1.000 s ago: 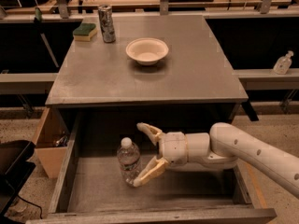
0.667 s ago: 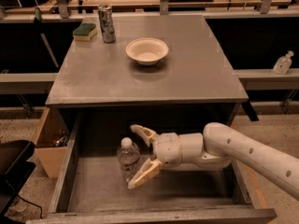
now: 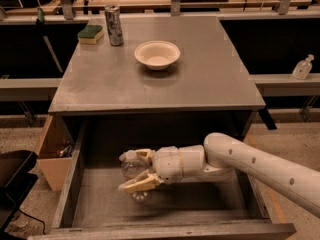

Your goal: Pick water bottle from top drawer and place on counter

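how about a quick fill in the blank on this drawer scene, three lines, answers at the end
1. The gripper is at the water bottle inside the top drawer, which stands ____.
2. On the counter, the white ____ sits nearest the middle.
3. The sponge lies beside the silver ____.

Missing words: open; bowl; can

Dim warm overhead light; gripper lies shadowed inside the top drawer
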Controlling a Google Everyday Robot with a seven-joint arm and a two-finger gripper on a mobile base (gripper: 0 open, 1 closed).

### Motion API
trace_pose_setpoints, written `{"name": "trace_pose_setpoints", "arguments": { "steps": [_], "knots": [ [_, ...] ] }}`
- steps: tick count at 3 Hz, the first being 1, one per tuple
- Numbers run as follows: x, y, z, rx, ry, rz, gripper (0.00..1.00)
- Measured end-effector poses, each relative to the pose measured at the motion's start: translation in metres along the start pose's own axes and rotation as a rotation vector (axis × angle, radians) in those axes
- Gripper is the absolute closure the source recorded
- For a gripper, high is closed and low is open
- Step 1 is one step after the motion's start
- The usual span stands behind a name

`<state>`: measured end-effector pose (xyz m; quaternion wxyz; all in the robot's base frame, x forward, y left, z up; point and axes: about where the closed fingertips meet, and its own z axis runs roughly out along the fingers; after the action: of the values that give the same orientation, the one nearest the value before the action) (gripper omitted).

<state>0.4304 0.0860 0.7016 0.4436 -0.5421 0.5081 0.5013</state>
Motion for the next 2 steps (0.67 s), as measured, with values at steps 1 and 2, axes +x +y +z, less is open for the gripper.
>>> {"name": "trace_pose_setpoints", "arguments": {
  "steps": [1, 2],
  "knots": [
    [-0.0008, 0.0003, 0.0005, -0.001, 0.0, -0.001, 0.72],
    [-0.0014, 0.0011, 0.0022, -0.006, 0.0, -0.002, 0.96]
  ]
}}
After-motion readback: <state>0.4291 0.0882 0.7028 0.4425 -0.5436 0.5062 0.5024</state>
